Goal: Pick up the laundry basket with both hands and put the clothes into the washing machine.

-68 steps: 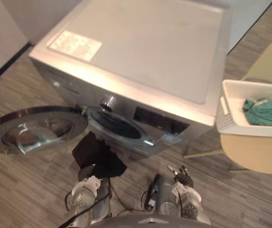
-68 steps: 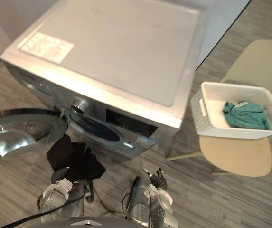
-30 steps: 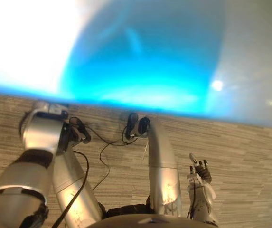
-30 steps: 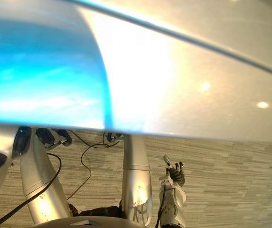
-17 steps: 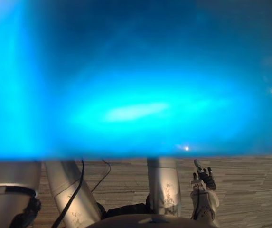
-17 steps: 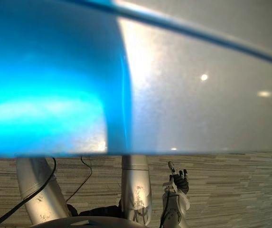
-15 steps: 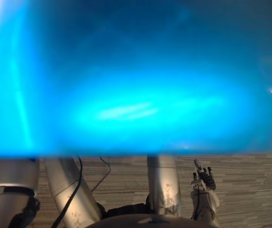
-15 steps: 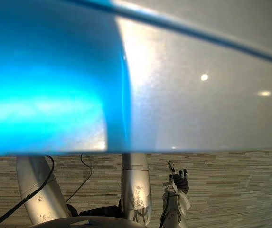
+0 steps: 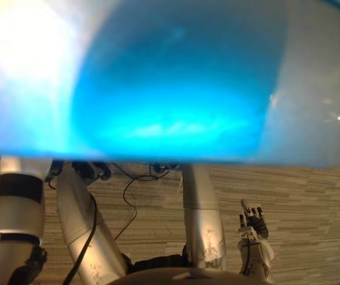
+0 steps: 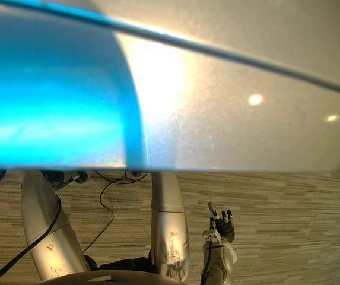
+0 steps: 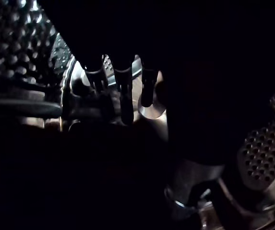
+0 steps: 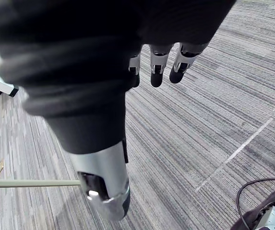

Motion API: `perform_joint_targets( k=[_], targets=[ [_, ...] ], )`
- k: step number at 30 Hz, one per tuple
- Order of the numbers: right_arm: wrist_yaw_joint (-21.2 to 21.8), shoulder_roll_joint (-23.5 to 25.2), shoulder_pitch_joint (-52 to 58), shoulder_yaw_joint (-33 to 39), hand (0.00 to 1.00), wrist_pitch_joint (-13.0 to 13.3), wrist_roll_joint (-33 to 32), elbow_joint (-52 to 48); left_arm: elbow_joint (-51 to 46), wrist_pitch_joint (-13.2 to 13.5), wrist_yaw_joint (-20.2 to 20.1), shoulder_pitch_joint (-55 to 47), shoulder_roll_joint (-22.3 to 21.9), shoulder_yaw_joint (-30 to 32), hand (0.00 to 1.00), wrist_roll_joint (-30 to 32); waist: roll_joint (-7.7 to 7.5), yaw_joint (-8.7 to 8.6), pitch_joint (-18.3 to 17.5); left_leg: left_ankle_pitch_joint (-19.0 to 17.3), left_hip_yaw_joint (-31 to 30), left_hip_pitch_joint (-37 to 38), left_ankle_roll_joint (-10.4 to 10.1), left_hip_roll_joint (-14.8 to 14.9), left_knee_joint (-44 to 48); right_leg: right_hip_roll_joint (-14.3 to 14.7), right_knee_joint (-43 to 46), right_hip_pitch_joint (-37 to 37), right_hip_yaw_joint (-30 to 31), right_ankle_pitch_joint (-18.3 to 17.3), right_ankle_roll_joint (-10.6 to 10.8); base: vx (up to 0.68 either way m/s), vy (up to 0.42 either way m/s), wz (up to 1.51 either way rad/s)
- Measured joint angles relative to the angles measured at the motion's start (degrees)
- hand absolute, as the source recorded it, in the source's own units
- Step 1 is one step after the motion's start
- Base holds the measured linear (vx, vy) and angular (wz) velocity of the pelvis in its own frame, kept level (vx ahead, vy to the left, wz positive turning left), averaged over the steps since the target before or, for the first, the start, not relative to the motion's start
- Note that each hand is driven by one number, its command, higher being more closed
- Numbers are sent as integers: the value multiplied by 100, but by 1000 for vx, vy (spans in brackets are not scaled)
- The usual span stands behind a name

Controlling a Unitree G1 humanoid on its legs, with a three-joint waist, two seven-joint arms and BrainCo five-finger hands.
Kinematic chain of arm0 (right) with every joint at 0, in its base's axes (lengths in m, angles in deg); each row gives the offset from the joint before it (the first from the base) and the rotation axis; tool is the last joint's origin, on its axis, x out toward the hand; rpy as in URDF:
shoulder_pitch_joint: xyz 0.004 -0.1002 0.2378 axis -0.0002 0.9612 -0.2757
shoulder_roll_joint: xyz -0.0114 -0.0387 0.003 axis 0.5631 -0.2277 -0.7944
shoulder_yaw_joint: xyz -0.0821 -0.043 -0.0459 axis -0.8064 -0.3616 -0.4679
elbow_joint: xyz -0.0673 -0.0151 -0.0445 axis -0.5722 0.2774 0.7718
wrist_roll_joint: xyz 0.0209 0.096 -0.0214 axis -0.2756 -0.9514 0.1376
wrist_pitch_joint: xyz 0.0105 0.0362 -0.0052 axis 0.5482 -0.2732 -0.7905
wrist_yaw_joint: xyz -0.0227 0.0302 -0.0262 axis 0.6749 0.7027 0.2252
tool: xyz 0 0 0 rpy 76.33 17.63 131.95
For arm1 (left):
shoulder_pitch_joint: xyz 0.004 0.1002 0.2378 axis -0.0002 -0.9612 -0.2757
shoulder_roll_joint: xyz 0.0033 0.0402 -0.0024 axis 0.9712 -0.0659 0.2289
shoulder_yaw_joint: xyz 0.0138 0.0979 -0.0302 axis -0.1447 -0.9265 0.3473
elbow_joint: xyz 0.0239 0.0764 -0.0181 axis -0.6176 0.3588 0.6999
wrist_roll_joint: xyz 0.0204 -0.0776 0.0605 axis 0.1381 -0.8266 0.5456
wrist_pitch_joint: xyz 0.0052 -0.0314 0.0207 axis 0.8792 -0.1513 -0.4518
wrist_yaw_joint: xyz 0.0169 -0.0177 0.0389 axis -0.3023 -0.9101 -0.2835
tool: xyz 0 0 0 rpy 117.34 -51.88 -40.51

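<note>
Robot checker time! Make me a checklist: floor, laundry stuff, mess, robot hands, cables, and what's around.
Surface: grey striped carpet floor.
Job's things: silver-grey metal washing machine, close under the head camera; its perforated metal drum surrounds the left robot hand.
Clutter: nothing seen.
Robot hands: left robot hand inside the drum, too dark to judge; right robot hand hangs open over the carpet, holding nothing.
Cables: thin black cables by the robot's arms and over the carpet.
Surroundings: thin pale rod, perhaps a chair leg, low over the carpet.

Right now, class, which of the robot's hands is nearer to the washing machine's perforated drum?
Left. The left hand is inside the perforated drum, with its wall showing on both sides. The right hand hangs open at the robot's side above the floor, away from the drum.
</note>
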Motion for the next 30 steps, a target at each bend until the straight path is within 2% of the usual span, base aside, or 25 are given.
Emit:
perform_joint_targets(
  k=[8,14,17,19,22,25,28,30],
  targets=[
    [176,-14,-1,-255,0,-1,-4,-9,-14,-276,-128,-143,-43,74,0,1569,2,45,-1,91,-29,81,-30,-5,-131,0,-69,101,-78,17,-32,-15,-71,2],
    [254,-15,-1,-270,0,-65,-12,7,-73,-397,-548,-449,-288,477,0,1781,7,102,-3,98,-57,214,-42,23,-172,66,-182,300,-131,17,-32,-9,-56,-1],
    [276,-15,-1,-270,0,-87,-7,6,-856,-213,-670,-999,-328,671,0,1025,12,134,-5,98,-62,295,-42,5,-192,38,-180,387,-150,16,-32,-18,-64,6],
    [278,-15,-1,-273,0,-204,30,19,-1757,-14,-651,-1750,-367,982,0,60,44,195,-38,114,-59,391,-71,-24,-245,-7,-183,466,-168,16,-33,-32,-76,7],
    [263,-19,-1,-265,0,-210,106,114,-2619,186,-442,-2808,-557,1483,0,-482,88,212,-236,119,-78,379,-80,-18,-255,-11,-181,467,-205,-4,-64,-54,-72,3],
    [242,-27,-1,-236,0,-209,116,241,-3718,359,-94,-4502,-1190,2101,0,-899,214,343,-381,131,-149,381,-102,-39,-258,-20,-172,525,-246,-37,-103,-74,-88,8],
    [194,-38,-1,-221,0,-207,191,259,-4294,497,85,-5749,-1783,2556,0,-1295,218,470,-415,171,-236,377,-71,-96,-253,-54,-119,572,-272,-94,-133,-95,-90,15],
    [157,-74,-1,-219,0,-206,323,290,-4553,527,110,-6325,-2011,2661,0,-1335,216,546,-417,186,-271,377,-39,-142,-253,-113,-71,592,-293,-109,-135,-102,-86,21]
  ],
)
